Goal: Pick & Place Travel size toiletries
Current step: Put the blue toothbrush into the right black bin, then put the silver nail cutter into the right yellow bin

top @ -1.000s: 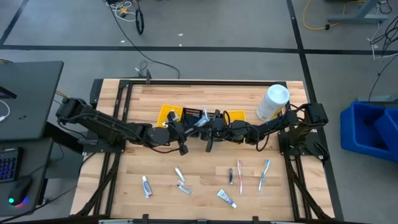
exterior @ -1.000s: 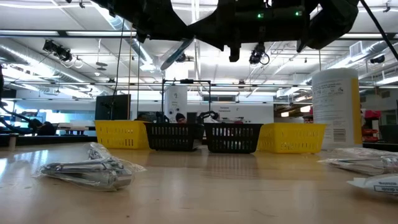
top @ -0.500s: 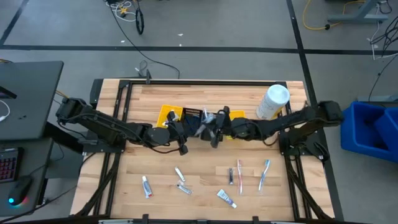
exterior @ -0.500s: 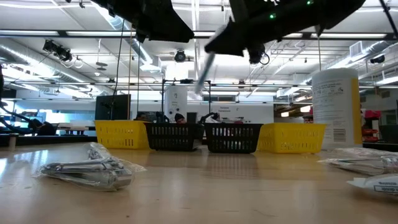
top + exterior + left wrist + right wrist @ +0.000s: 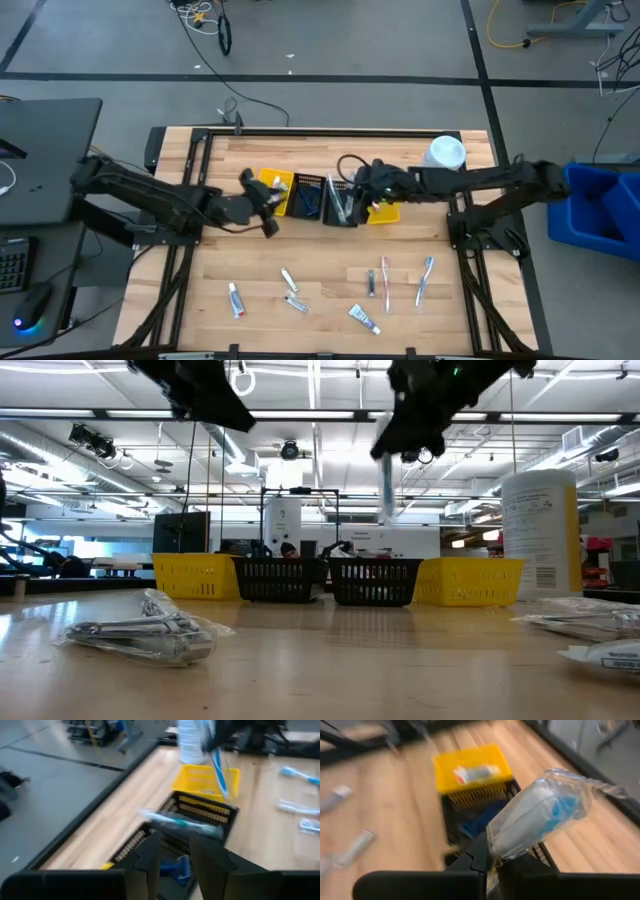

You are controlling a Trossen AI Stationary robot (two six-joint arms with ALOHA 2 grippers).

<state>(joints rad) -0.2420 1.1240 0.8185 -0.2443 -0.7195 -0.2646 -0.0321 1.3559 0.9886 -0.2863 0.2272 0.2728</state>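
Observation:
My right gripper (image 5: 349,197) is shut on a blue toothbrush in a clear wrapper (image 5: 540,817), above the two black baskets (image 5: 322,198). In the low view the toothbrush (image 5: 385,485) hangs high over the right black basket (image 5: 374,581). My left gripper (image 5: 262,203) is open and holds nothing, just left of the baskets. Another wrapped toothbrush (image 5: 180,822) lies across a black basket's rim. On the near half of the table lie toothpaste tubes (image 5: 236,298), two toothbrushes (image 5: 425,280) and a razor (image 5: 371,283). My right gripper pinches the wrapped toothbrush by one end of its wrapper (image 5: 496,849) between the two fingers, coming from above. The toothbrush is lifted clear and hangs nearly upright below the fingers (image 5: 398,438).
Yellow baskets (image 5: 275,185) (image 5: 382,208) flank the black ones; one holds a toothpaste tube (image 5: 472,772). A large white bottle (image 5: 440,162) stands at the far right. In the low view a wrapped razor (image 5: 140,632) lies near left, packets (image 5: 590,625) near right.
The toothbrush was slanting between both grippers; now it hangs upright from my right gripper alone. My left gripper has drawn back toward the table's left. My right gripper has shifted toward the table's right, over the black baskets.

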